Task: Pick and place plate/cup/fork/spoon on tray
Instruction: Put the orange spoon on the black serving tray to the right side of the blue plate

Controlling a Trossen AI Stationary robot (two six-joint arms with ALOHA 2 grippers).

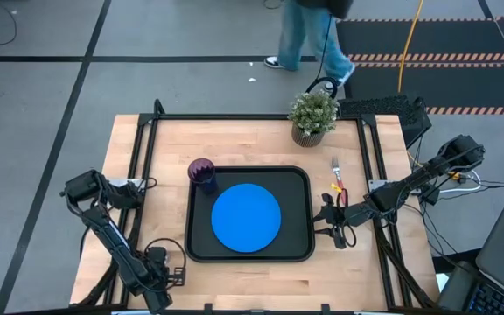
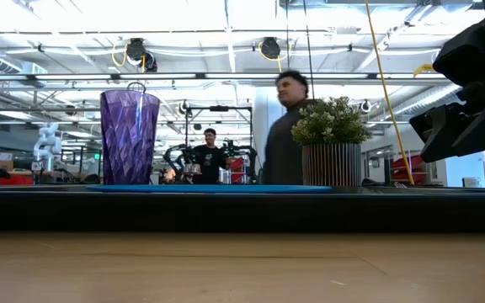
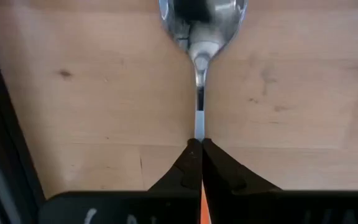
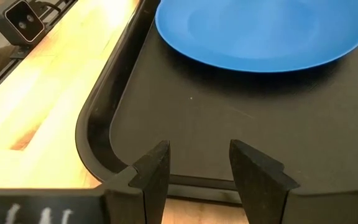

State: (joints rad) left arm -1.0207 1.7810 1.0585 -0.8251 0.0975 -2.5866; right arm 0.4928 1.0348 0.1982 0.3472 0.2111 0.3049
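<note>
The black tray [image 1: 297, 249] lies mid-table. The blue plate [image 1: 246, 217] lies flat in it, and the purple cup [image 1: 202, 172] stands upright at its far left corner. The fork [image 1: 335, 169] lies on the wood right of the tray, red handle toward the near edge. My left gripper [image 1: 173, 276] is near the table's near left, left of the tray, shut on the spoon [image 3: 201, 25]. My right gripper [image 1: 328, 223] is open and empty at the tray's right rim [image 4: 98, 134], facing the plate [image 4: 263, 31]. My left gripper [image 3: 201, 144] pinches the spoon's thin neck [image 3: 199, 124] between its two fingertips, where the metal meets the orange handle [image 3: 202, 199]. The spoon runs on ahead of the fingers, its silver bowl farthest out over the wood. Lifted or resting, I cannot tell.
A potted green plant [image 1: 312, 115] stands at the table's far edge, right of centre. Bare wood lies left and right of the tray. A person walks on the floor beyond the table's far edge [image 1: 309, 35].
</note>
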